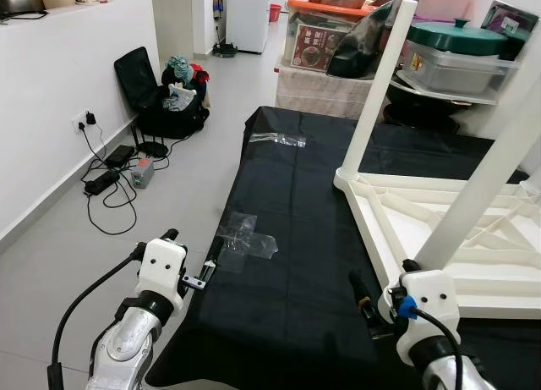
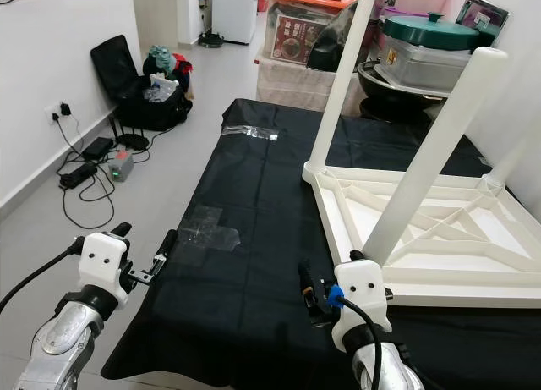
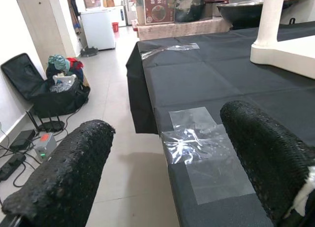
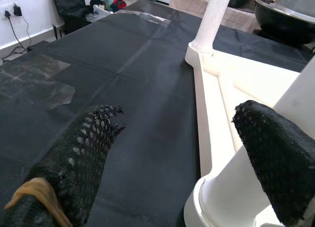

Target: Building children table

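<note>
Left eye view, lower left: left gripper (image 1: 193, 259) hovers at the near left edge of the black cloth (image 1: 296, 238), fingers spread wide w/ nothing between them, just short of some clear tape patches (image 1: 245, 238) stuck on the cloth. Bag (image 1: 165, 94) and cables (image 1: 110, 174) on the floor, upper left, well apart from the work.

Centre to right: white table (image 1: 439, 238) lies upside down on the cloth, underside ribs showing, legs pointing up. Far leg (image 1: 376, 90) stands at the frame's centre-right; near leg (image 1: 486, 178) runs up toward the upper right.

Lower right: right gripper (image 4: 182, 153) sits at the base of the near leg, fingers wide, one finger (image 4: 275, 153) against or just beside the leg, not closed on it.

Judgement: looks like moulded plastic, so prob light, stiff, smooth and a bit slippery. Best hold is low on the leg near its socket, where twisting or pushing won't lever the frame; the tabletop may slide on the cloth.
</note>
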`<state>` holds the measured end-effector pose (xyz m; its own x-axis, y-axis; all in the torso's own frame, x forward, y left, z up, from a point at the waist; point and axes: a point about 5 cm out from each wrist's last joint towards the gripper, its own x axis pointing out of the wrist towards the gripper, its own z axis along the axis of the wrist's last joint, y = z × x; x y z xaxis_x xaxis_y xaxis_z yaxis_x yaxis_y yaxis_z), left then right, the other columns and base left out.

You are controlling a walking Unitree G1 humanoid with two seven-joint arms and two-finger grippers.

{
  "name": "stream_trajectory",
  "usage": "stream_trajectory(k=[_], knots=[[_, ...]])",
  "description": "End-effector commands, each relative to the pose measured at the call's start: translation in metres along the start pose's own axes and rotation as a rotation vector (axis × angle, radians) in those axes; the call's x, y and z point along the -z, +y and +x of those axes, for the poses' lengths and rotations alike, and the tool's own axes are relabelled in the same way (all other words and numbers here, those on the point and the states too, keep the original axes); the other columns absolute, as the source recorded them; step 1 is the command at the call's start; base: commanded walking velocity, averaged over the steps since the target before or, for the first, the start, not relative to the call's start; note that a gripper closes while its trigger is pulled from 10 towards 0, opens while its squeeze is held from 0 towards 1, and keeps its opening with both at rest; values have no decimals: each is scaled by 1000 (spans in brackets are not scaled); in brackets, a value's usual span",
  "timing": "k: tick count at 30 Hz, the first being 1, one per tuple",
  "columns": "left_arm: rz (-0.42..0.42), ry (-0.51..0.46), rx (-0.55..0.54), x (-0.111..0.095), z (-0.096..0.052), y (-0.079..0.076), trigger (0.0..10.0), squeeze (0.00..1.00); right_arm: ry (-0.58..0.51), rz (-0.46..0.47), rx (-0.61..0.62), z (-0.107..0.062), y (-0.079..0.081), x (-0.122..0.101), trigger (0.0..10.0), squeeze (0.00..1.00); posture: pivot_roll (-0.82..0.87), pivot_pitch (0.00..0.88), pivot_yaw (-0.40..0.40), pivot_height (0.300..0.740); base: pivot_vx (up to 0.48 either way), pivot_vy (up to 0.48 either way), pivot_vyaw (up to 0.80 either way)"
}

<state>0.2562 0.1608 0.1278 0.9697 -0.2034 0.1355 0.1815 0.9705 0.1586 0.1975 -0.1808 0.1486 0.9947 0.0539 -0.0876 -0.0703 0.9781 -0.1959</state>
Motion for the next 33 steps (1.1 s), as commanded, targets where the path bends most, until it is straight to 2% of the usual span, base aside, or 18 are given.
stream_trajectory(k=[1, 19, 27, 33], knots=[[-9, -14, 12, -2, -1, -3, 10000, 0, -7, 15, -4, 4, -1, 0, 10000, 0, 13, 0, -108, 740, -289, 0, 0], [-20, -16, 13, -3, -1, -4, 10000, 0, -34, 35, 5, 12, -2, -3, 10000, 0, 6, 0, -108, 740, -351, 0, 0], [-13, -11, 10, -3, 0, -4, 10000, 0, -30, 30, 20, 15, -6, -3, 10000, 0, 1, 0, -108, 740, 0, 0, 0], [-3, -6, 7, -2, 1, -3, 10000, 0, -35, 33, 36, 18, -7, -2, 10000, 0, 5, 0, -107, 740, 0, 0, 679]])
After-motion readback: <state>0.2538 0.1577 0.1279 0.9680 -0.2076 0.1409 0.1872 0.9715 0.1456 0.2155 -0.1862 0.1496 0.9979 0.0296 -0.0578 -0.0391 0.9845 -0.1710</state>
